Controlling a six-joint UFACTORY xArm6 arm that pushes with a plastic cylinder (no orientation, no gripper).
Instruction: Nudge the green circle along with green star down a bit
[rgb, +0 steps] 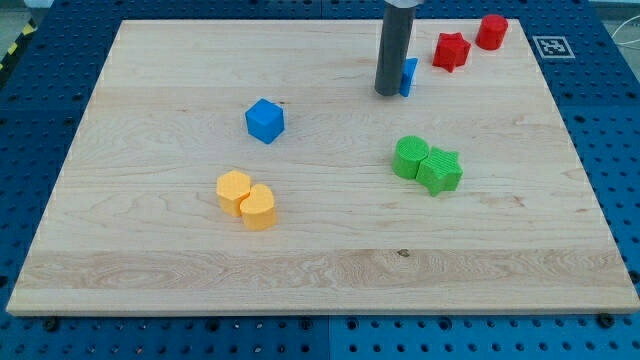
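Note:
The green circle (410, 157) and the green star (441, 170) lie touching each other right of the board's centre, the star at the circle's lower right. My tip (386, 93) rests on the board above them, toward the view's top and slightly left of the circle, well apart from both. The rod rises out of the top of the view.
A blue block (409, 76) sits just behind the rod, partly hidden. A red star (451, 51) and a red cylinder (491, 32) are at the top right. A blue cube (265, 120) is left of centre. Two touching yellow-orange blocks (234, 190) (258, 207) lie lower left. The wooden board (320, 270) sits on a blue pegboard.

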